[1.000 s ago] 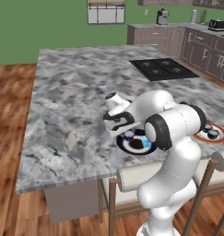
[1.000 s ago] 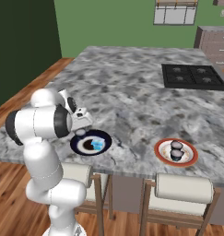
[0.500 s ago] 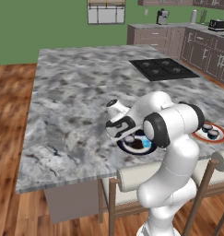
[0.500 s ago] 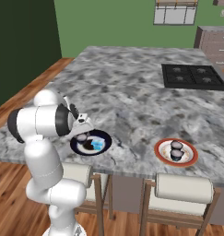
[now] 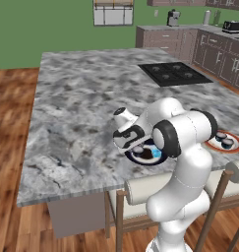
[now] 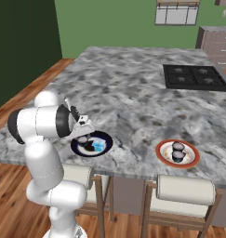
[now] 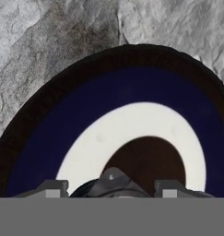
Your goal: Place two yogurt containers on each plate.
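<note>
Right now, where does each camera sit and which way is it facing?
Left base view: behind the arm to its left, looking forward and down over the marble counter; the arm rises lower right.
Right base view: behind to its right, same counter; the arm rises lower left.
Hand view: on the hand, looking down onto the navy plate; finger tips at bottom.
Both base views share the navy plate, the orange-rimmed plate and the cooktop.

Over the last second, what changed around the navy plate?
The gripper has come down from above the counter onto the navy plate, carrying a dark yogurt cup; whether it has been let go I can't tell. The light-blue tub stayed on that plate, and the orange-rimmed plate kept its two dark cups. The base did not move.
</note>
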